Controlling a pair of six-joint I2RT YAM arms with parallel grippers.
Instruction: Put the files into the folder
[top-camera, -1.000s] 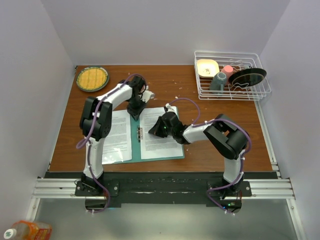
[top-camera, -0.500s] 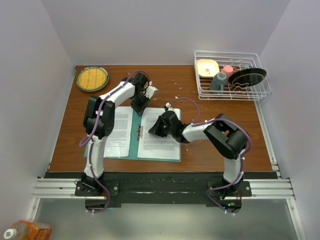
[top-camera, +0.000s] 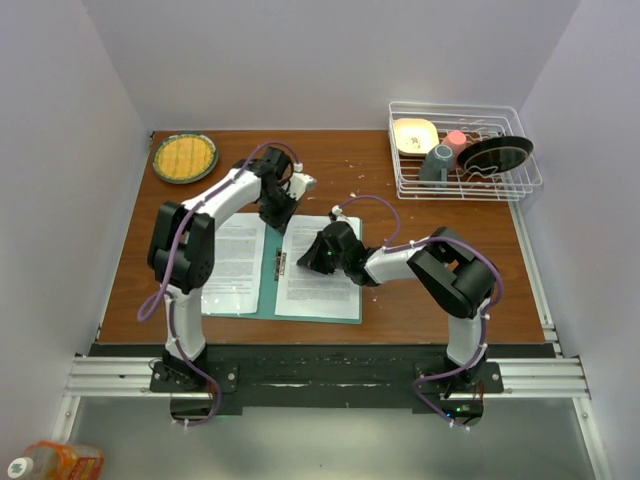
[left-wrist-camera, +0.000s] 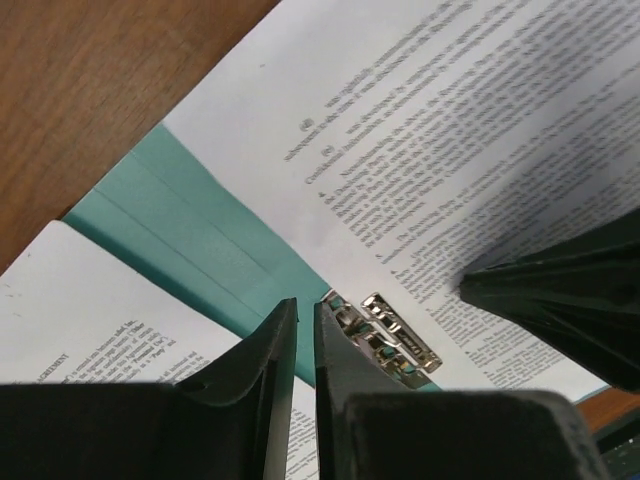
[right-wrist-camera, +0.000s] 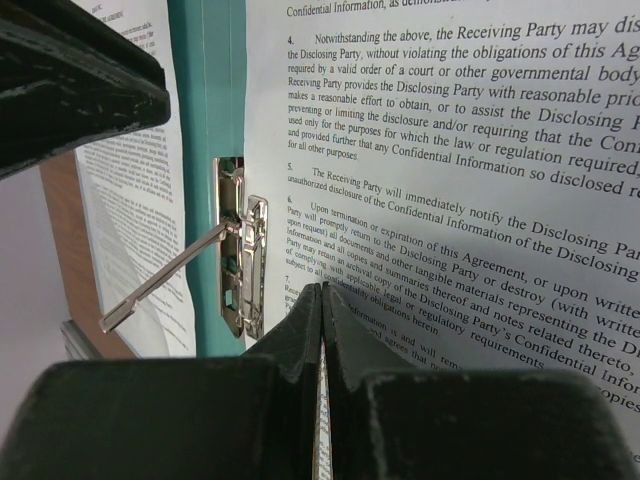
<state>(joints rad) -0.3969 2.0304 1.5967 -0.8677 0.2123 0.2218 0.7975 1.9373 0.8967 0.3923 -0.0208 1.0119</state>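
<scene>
The teal folder (top-camera: 268, 285) lies open on the brown table, a printed sheet of the files (top-camera: 322, 285) on its right half and another sheet (top-camera: 235, 262) on its left. A metal clip (right-wrist-camera: 240, 250) sits by the spine with its lever (right-wrist-camera: 165, 290) raised. My right gripper (top-camera: 306, 262) (right-wrist-camera: 322, 288) is shut, its tips down on the right sheet (right-wrist-camera: 450, 150) next to the clip. My left gripper (top-camera: 282, 212) (left-wrist-camera: 305, 302) hovers over the far end of the spine (left-wrist-camera: 200, 240), barely open, with nothing in the thin gap.
A round woven yellow plate (top-camera: 184, 157) sits at the back left corner. A white wire dish rack (top-camera: 465, 150) with dishes stands at the back right. A bottle (top-camera: 60, 462) lies off the table at the near left.
The folder and its right sheet have turned from skewed to square with the table edge. My left gripper has shifted a little back and right along the spine. The right gripper has stayed on the sheet.
</scene>
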